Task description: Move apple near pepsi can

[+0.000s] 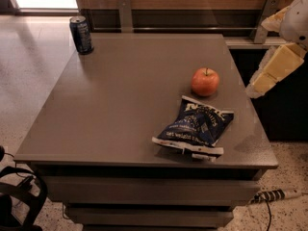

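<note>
My arm (288, 42) shows only at the right edge of the view, and it is a pale thing: cream and off-white shells, smooth and matte, with a warm yellowish cast. The uppermost part is a rounded, whitish housing, domed like a joint cover. Beside it a tan-cream piece juts out with softer edges. Below comes a blocky cream segment with flat faces and squared corners, then a second, smaller block of the same colour, parted from the first by a thin dark seam. My gripper (254, 90) is at the arm's end by the right edge of the view — two cream-yellow fingers, spread open.
</note>
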Motion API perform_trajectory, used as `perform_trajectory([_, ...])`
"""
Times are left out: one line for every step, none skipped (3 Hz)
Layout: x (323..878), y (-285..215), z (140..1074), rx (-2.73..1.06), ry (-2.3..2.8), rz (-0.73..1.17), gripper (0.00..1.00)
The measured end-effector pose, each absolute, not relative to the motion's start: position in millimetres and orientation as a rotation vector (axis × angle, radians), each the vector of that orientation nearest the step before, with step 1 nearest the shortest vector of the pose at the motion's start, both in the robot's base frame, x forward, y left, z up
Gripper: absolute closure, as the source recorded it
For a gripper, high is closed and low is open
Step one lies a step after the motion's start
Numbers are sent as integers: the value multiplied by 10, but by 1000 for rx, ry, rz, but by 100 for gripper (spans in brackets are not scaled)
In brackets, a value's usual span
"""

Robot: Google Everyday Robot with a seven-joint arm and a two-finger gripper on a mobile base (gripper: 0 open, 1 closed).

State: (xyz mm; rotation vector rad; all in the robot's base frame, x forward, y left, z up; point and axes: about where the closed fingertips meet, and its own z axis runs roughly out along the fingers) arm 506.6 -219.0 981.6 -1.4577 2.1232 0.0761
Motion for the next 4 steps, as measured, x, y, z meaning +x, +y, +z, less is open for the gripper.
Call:
perform_trajectory([5292, -2175, 9527, -1398, 2085, 196, 0])
perform_trajectory([5663, -2074, 9093, -1262, 1996, 395, 0])
perform_trajectory([5948, -2009, 8788, -1164, 1909, 506, 0])
perform_trajectory([6153, -1988, 8645, -1098, 1845, 542, 0])
